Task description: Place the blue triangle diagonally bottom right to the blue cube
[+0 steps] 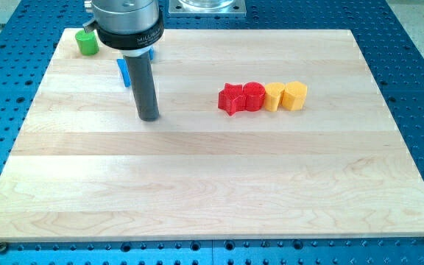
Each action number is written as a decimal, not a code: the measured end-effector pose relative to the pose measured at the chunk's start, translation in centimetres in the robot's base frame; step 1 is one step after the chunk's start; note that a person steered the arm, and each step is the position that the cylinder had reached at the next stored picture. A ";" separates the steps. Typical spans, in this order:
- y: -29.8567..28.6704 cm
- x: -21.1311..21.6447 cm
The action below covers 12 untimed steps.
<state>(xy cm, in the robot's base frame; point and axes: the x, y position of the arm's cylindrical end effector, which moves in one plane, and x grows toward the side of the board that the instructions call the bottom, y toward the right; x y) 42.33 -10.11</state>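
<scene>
My tip [149, 116] rests on the wooden board [212, 184] in its upper left part. Just behind the rod, toward the view's top left, a blue block [124, 71] shows as a narrow sliver; the rod hides most of it, so I cannot tell its shape. A small bit of blue also shows to the right of the rod [154, 54]. I cannot tell which is the blue triangle and which the blue cube. The tip stands slightly below and right of the blue sliver.
A green cylinder-like block [87, 42] sits at the board's top left corner. A row of blocks lies right of centre: a red star [231, 99], a red block [253, 96], a yellow block [274, 96] and a yellow block [295, 96].
</scene>
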 end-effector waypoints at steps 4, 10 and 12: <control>-10.6 -6.2; 10.4 -7.9; 12.0 -7.7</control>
<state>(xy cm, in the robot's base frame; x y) 34.59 1.94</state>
